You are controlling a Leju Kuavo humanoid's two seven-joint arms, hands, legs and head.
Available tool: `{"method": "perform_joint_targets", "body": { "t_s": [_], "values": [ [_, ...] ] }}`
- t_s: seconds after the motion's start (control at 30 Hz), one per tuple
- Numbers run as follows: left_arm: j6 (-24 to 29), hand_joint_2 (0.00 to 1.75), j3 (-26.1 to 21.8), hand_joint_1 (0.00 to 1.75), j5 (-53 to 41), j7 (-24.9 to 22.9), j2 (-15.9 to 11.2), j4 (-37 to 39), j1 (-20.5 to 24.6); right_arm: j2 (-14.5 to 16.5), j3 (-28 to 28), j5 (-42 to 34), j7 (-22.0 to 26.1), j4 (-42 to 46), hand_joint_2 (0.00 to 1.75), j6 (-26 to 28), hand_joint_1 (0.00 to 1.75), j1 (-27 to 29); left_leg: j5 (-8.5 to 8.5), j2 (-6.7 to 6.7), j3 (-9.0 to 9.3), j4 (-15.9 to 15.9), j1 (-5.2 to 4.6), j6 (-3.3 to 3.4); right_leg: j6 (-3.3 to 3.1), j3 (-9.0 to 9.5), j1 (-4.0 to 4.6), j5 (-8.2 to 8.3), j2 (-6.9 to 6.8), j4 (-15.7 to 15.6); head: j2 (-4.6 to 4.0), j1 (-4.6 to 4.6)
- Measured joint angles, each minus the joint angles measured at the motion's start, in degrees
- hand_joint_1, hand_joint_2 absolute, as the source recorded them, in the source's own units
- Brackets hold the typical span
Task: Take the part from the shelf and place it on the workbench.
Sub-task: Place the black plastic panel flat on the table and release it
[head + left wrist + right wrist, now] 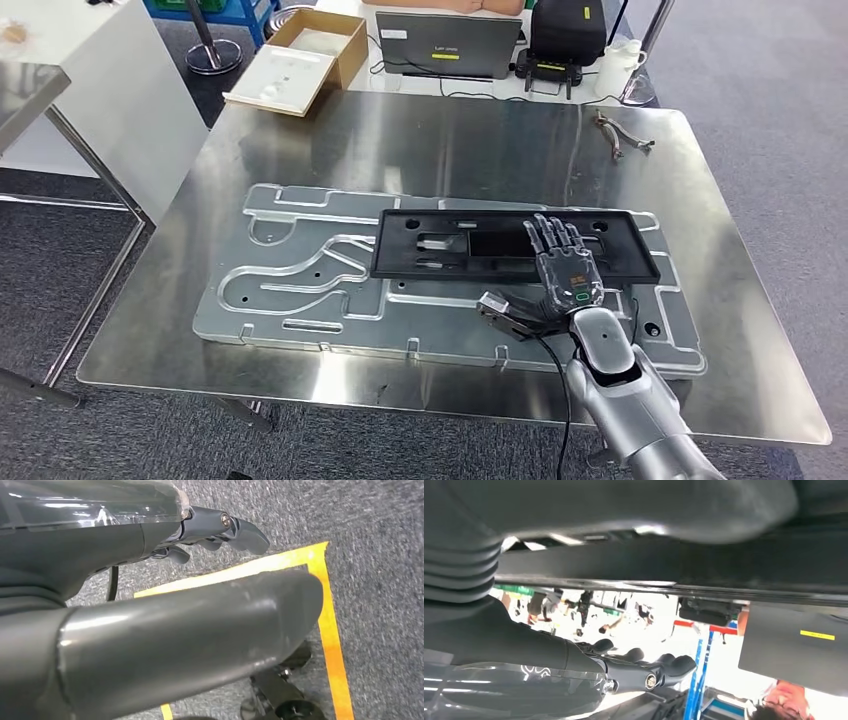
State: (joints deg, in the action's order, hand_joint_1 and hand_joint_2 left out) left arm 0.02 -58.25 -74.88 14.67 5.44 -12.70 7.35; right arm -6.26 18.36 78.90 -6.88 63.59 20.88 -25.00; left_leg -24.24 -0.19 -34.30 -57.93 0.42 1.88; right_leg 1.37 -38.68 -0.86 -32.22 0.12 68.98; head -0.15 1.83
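Head view shows the black plastic panel (515,245), a flat rectangular part with cut-outs, lying on the grooved aluminium plate (300,290) that covers the middle of the steel workbench (420,130). The right hand (563,268) is raised over the panel's near edge, towards its right end, palm down, fingers (552,235) stretched forward and slightly spread above the black surface, thumb (505,312) out to the side over the plate. It grasps nothing; the fingertips hang above the panel. In the right wrist view the dark fingers (659,666) reach out straight, with the dark edge of the panel (704,567) close by.

The left hand (210,532) hangs beside the robot over grey carpet (380,540) marked with yellow tape (327,625); its fingers (245,532) are stretched nearly straight with nothing between them.

Beyond the panel, near the workbench's far right corner, lies a pair of pliers (620,135), well apart from the hand. Past the far edge of the workbench stand a grey laptop (447,45) and a black case (567,35), and to the far left of those an open cardboard box (300,60). A silver cable-trailing forearm (625,390) crosses the near edge of the workbench.
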Motion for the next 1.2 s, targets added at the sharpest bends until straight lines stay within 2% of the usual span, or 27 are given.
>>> {"method": "perform_joint_targets", "body": {
  "t_s": [0.03,0.07,0.1,0.13,0.17,0.23,0.27,0.37,0.4,0.43,0.5,0.53,0.57,0.6,0.63,0.7,0.77,0.87,0.9,0.93,0.97,1.03,1.07,1.1,1.13,1.17,1.2],
  "values": [
    [-0.03,0.0,0.0,0.0,0.04,0.0,0.0,0.0,-0.07,0.3,-0.15,0.0,0.0,-0.21,0.0,0.04,0.0,0.3,0.0,0.01,-0.03,-0.03,-0.02,0.05,0.13,-1.7,-0.02,-1.24,0.0,3.44,0.0,-0.01],
    [-0.06,0.0,0.0,0.0,0.08,0.0,-0.01,0.0,-0.13,0.52,-0.25,0.0,0.0,-0.42,0.0,0.07,0.0,0.63,-0.03,0.02,-0.04,-0.07,-0.03,0.05,0.21,-2.74,-0.04,-1.55,-0.01,5.41,0.0,-0.01],
    [-0.1,0.0,-0.01,0.0,0.17,0.0,-0.01,0.0,-0.16,0.7,-0.32,0.0,0.02,-0.62,0.0,0.11,0.0,0.89,-0.06,0.01,-0.04,-0.14,-0.04,0.04,0.21,-2.76,-0.04,-0.73,-0.03,5.26,0.0,-0.01],
    [-0.23,0.0,-0.01,0.0,0.27,0.03,-0.02,0.0,-0.18,0.87,-0.43,0.0,0.06,-0.76,0.0,0.17,0.0,1.04,-0.09,0.01,-0.02,-0.26,-0.04,-0.01,0.11,-1.63,-0.04,1.03,-0.05,2.86,0.0,-0.01],
    [-0.45,0.0,-0.02,0.0,0.39,0.15,-0.02,0.0,-0.19,1.0,-0.59,0.0,0.16,-0.85,0.0,0.3,0.0,1.09,-0.13,0.0,-0.01,-0.41,-0.05,-0.09,-0.09,0.26,-0.02,3.15,-0.1,-1.02,0.0,-0.01],
    [-1.04,0.0,-0.04,0.0,0.72,0.59,-0.02,0.0,-0.22,1.26,-0.96,0.05,0.47,-0.91,0.0,0.62,0.0,1.08,-0.22,-0.02,-0.15,-0.83,-0.27,-0.48,-0.64,3.57,0.25,5.82,-0.17,-7.94,0.0,0.0],
    [-1.26,0.0,-0.07,0.0,0.87,0.8,-0.02,0.0,-0.25,1.33,-1.09,0.09,0.63,-0.91,0.0,0.77,0.0,1.14,-0.21,-0.02,-0.25,-0.96,-0.35,-0.73,-0.89,4.27,0.4,6.23,-0.16,-9.56,0.0,0.01],
    [-1.61,0.0,-0.11,0.0,1.1,1.04,-0.02,0.01,-0.37,1.39,-1.2,0.25,0.91,-0.94,0.0,0.89,0.0,1.54,-0.23,-0.07,-0.48,-1.1,-0.38,-1.62,-1.71,4.19,0.39,6.7,-0.13,-10.25,0.0,0.01],
    [-1.72,0.0,-0.11,0.0,1.12,1.07,-0.01,0.01,-0.4,1.39,-1.21,0.32,0.96,-0.94,0.0,0.92,0.0,1.62,-1.1,-0.09,-0.76,-1.83,-0.35,-1.95,-2.09,4.12,0.25,7.02,-0.19,-10.5,0.0,0.01],
    [-1.79,0.0,-0.12,0.0,1.14,1.1,0.01,0.02,-0.41,1.35,-1.21,0.41,1.01,-0.94,0.0,0.96,0.0,1.67,-2.75,-0.11,-1.38,-3.62,-0.29,-2.26,-2.51,3.97,0.09,7.38,-0.28,-10.75,0.0,0.01],
    [-1.84,0.0,-0.13,0.0,1.15,1.12,-0.02,0.02,-0.43,1.25,-1.21,0.61,1.08,-0.94,0.0,1.03,0.0,1.79,-7.58,-0.1,-3.56,-10.3,-0.07,-2.73,-2.93,3.32,0.09,8.0,-0.38,-10.81,0.0,0.01],
    [-1.84,0.0,-0.13,0.0,1.15,1.12,-0.04,0.02,-0.44,1.19,-1.21,0.69,1.09,-0.94,0.0,1.05,0.0,1.91,-9.53,-0.1,-4.6,-13.8,0.03,-2.87,-3.0,2.83,0.12,8.29,-0.4,-10.71,0.0,0.01],
    [-1.86,0.0,-0.13,0.0,1.15,1.12,-0.07,0.02,-0.45,1.16,-1.21,0.77,1.1,-0.95,0.0,1.08,0.0,2.06,-10.55,-0.1,-5.0,-15.99,0.09,-2.97,-2.97,2.3,0.12,8.6,-0.4,-10.57,0.0,0.01],
    [-1.88,0.0,-0.13,0.0,1.15,1.11,-0.07,0.02,-0.46,1.15,-1.21,0.84,1.11,-0.95,0.0,1.09,0.0,2.2,-10.42,-0.1,-4.28,-15.89,0.14,-3.0,-2.87,1.74,0.1,8.92,-0.38,-10.41,0.0,0.01],
    [-1.9,0.0,-0.13,0.0,1.15,1.11,-0.07,0.02,-0.45,1.15,-1.21,0.9,1.13,-0.95,0.0,1.11,0.0,2.3,-9.46,-0.1,-2.55,-13.77,0.2,-2.99,-2.74,1.23,0.08,9.23,-0.34,-10.24,0.0,0.01],
    [-1.92,0.0,-0.13,0.0,1.15,1.11,-0.08,0.02,-0.32,1.15,-1.21,1.04,1.18,-0.93,0.0,1.14,0.0,2.39,-6.97,-0.15,2.73,-5.77,0.22,-2.78,-2.23,0.44,0.1,9.9,-0.26,-9.96,0.0,0.01],
    [-1.93,0.0,-0.13,0.0,1.16,1.14,-0.09,0.02,-0.22,1.15,-1.22,1.14,1.22,-0.92,0.0,1.2,0.0,2.4,-5.73,-0.25,5.4,-0.9,-0.03,-2.26,-1.49,0.15,0.15,10.61,-0.21,-9.9,0.0,0.01],
    [-1.96,0.0,-0.15,0.0,1.17,1.12,-0.08,0.02,-0.33,1.21,-1.22,1.25,1.25,-0.93,0.0,1.27,0.0,2.56,-4.43,-0.13,4.92,-0.26,-0.28,-1.0,-0.33,0.07,0.0,11.72,-0.17,-10.48,0.0,0.0],
    [-1.98,0.0,-0.15,0.0,1.17,1.11,-0.08,0.02,-0.28,1.28,-1.24,1.27,1.26,-0.95,0.0,1.28,0.0,2.66,-3.69,0.02,4.57,-0.03,-0.22,-0.47,-0.06,-0.28,-0.04,11.01,-0.15,-10.17,0.0,-0.01],
    [-2.01,0.0,-0.15,0.0,1.17,1.11,-0.07,0.02,-0.21,1.4,-1.28,1.28,1.27,-0.96,0.0,1.3,0.0,2.73,-2.89,0.16,4.04,0.21,-0.12,0.0,0.14,-0.96,-0.08,9.21,-0.13,-8.82,0.0,-0.01],
    [-2.03,0.0,-0.15,0.0,1.17,1.11,-0.07,0.02,-0.15,1.54,-1.34,1.29,1.27,-0.97,0.0,1.31,0.0,2.76,-2.15,0.29,3.38,0.33,-0.07,0.36,0.25,-1.9,-0.15,6.44,-0.12,-6.29,0.0,-0.01],
    [-2.08,0.0,-0.15,0.0,1.17,1.11,-0.07,0.02,-0.2,1.79,-1.45,1.29,1.28,-1.03,0.0,1.33,0.0,2.82,-0.97,0.38,1.76,0.28,-0.21,0.66,0.43,-3.81,-0.18,0.99,-0.12,0.87,0.0,-0.01],
    [-2.09,0.0,-0.15,0.0,1.17,1.11,-0.07,0.02,-0.25,1.86,-1.47,1.3,1.28,-1.09,0.0,1.33,0.0,2.91,-0.42,0.42,0.92,0.18,-0.31,0.66,0.49,-4.11,-0.18,-0.18,-0.12,3.76,0.0,-0.01],
    [-2.11,0.0,-0.15,0.0,1.17,1.11,-0.08,0.02,-0.28,1.9,-1.47,1.31,1.29,-1.15,0.0,1.33,0.0,2.99,0.1,0.45,0.08,0.04,-0.41,0.65,0.48,-3.67,-0.16,-0.15,-0.12,5.2,0.0,0.0],
    [-2.12,0.0,-0.15,0.0,1.17,1.1,-0.08,0.02,-0.28,1.91,-1.47,1.33,1.29,-1.21,0.0,1.33,0.0,3.06,0.6,0.46,-0.78,-0.13,-0.49,0.6,0.33,-2.21,-0.1,0.87,-0.12,4.66,0.0,0.01],
    [-2.12,0.0,-0.15,0.0,1.17,1.1,-0.08,0.02,-0.27,1.91,-1.47,1.34,1.29,-1.25,0.0,1.33,0.0,3.07,1.08,0.45,-1.54,-0.31,-0.58,0.52,0.02,0.28,0.02,2.17,-0.12,2.16,0.0,0.01],
    [-2.13,0.0,-0.15,0.0,1.17,1.09,-0.05,0.03,-0.27,1.92,-1.48,1.35,1.29,-1.23,0.0,1.34,0.0,2.99,1.51,0.45,-2.16,-0.45,-0.68,0.37,-0.45,3.53,0.23,2.78,-0.15,-1.74,0.0,0.01]
  ]
}}
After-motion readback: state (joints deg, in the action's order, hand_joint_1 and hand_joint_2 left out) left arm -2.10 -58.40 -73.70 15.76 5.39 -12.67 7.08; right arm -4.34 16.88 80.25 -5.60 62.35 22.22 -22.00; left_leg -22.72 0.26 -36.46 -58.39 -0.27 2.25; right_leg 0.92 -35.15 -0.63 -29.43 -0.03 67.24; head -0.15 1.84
